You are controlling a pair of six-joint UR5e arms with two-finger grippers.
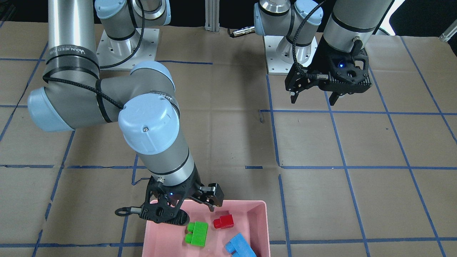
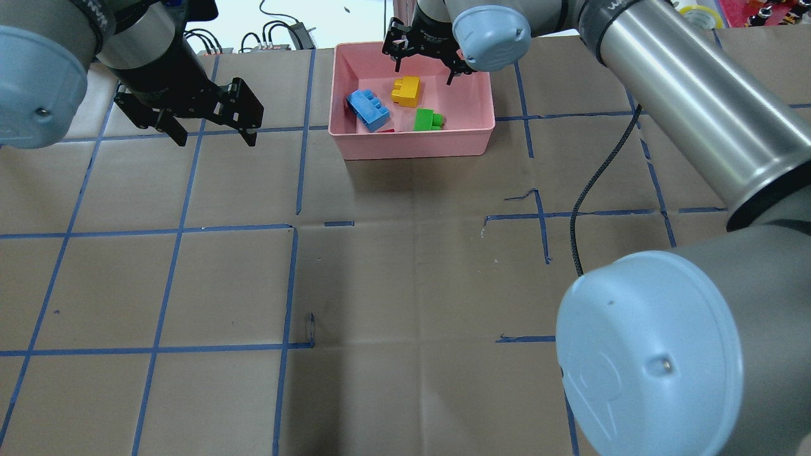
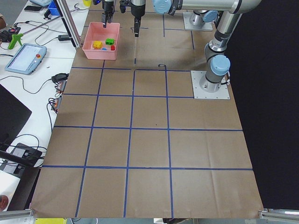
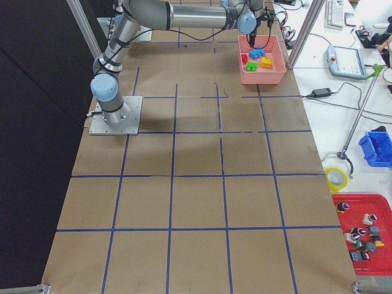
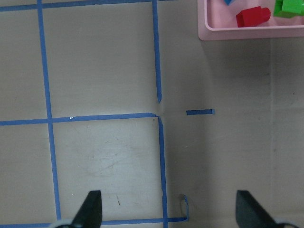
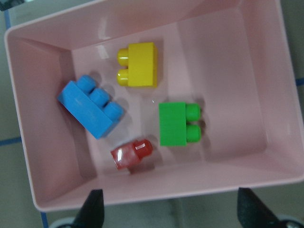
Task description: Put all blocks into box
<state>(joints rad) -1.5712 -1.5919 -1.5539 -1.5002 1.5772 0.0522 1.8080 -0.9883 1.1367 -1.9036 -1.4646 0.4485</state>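
- You see the small glossy red brick (image 6: 130, 154) only as a sliver in the overhead view, behind the near wall of the shallow pale pink plastic box (image 6: 228, 186).
- The front-facing view leaves the yellow studded brick (image 6: 140, 64) out of frame and crops the long light blue brick (image 6: 90, 111).
- All four bricks, the green brick (image 6: 173, 124) included, lie inside the box, none stacked.
- The right gripper hangs over the box, jaws spread and empty.
- The left gripper (image 2: 214, 134) hovers well apart over the brown paper-covered table (image 2: 405, 285), jaws likewise spread, holding nothing.
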